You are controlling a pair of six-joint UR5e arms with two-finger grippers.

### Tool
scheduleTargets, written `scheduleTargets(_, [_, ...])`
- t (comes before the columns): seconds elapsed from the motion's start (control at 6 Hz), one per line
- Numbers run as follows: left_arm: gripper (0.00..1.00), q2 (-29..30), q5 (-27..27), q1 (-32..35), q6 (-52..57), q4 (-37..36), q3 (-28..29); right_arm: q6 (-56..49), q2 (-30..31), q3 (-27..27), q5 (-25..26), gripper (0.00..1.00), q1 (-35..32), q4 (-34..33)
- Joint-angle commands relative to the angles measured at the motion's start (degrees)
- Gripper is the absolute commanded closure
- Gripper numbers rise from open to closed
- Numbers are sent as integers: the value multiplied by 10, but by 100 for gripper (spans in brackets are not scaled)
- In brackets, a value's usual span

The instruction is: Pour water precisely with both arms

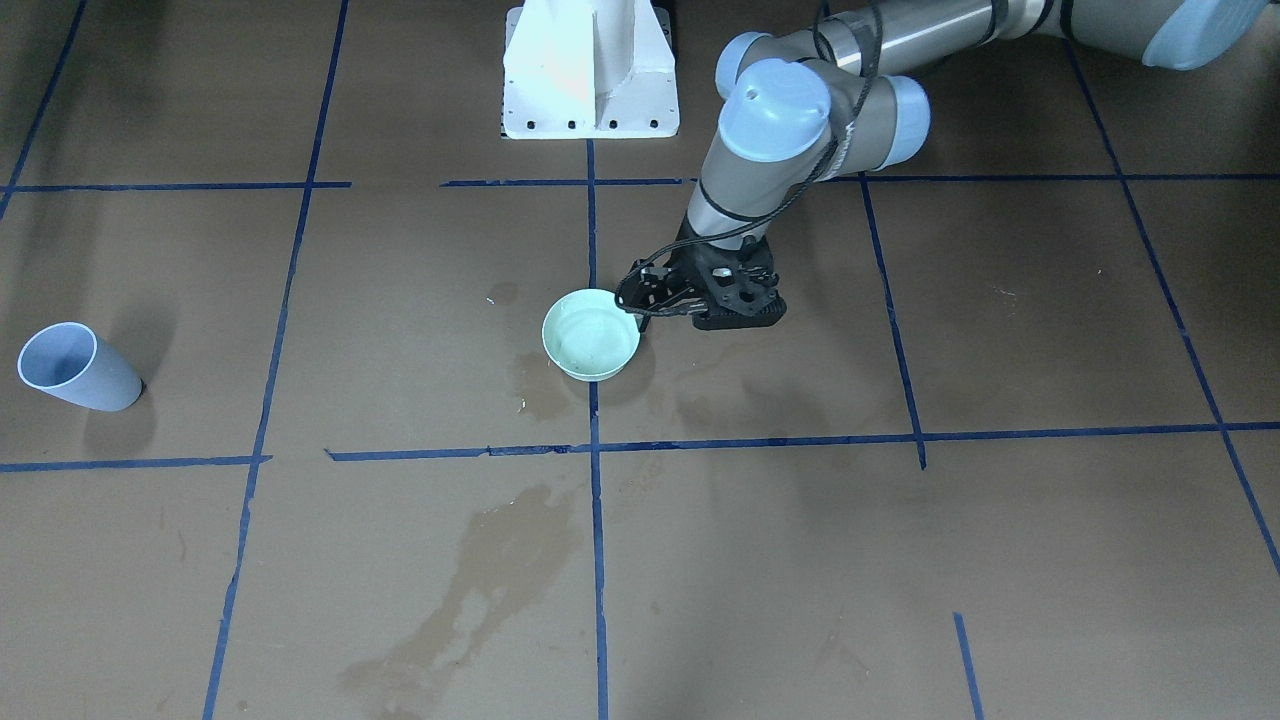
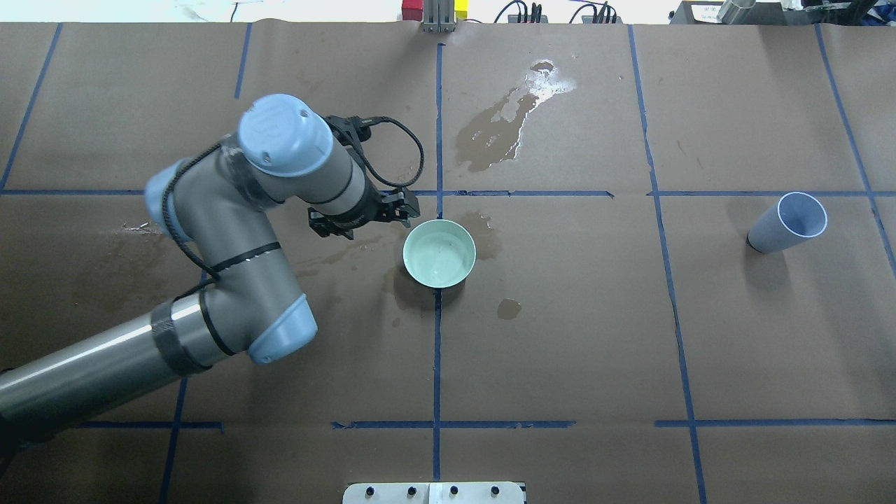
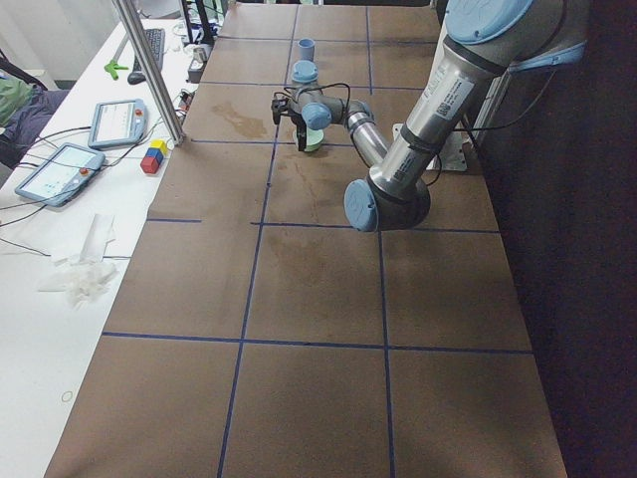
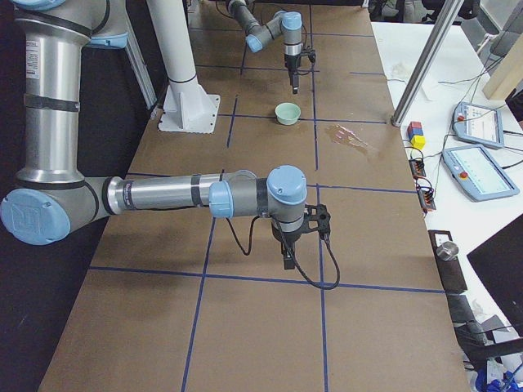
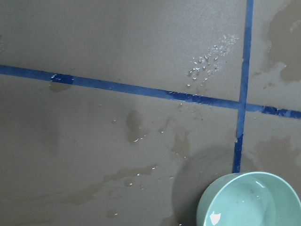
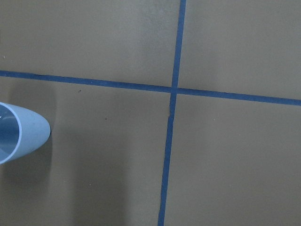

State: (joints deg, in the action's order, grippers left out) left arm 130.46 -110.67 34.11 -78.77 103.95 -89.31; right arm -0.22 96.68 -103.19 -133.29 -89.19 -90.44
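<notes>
- Front-facing: the black left gripper (image 1: 700, 300) hangs fingers-down just beside the round mint-green bowl (image 1: 591, 335). Nothing shows in its grip, and I cannot tell how far its jaws are parted. The tapered pale-blue cup (image 1: 75, 367) sits well apart.
- Overhead: water (image 2: 542, 80) shines as a glossy puddle on the matte brown paper (image 2: 560, 336) (dull darker blotches ring the bowl).
- Exterior right: the right gripper (image 4: 288, 257) points down, and its opening can't be told.
- Left wrist: beaded droplets by the blue tape (image 5: 141, 88), a faint sheen inside the smooth bowl.
- Right wrist: the cup's thin rim at the left edge.

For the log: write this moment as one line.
left claw: beside bowl | cup: standing apart, untouched | right claw: far from bowl
</notes>
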Motion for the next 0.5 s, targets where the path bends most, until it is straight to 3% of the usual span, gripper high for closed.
scheduleTargets(0.0, [0,14,19,-29,-9,11,29,-2,6,2,-2,0,0,-9])
scheduleTargets(0.33, [3,23,27,-40,-15,38,63,-4,11,1,-3,0,-1,-9])
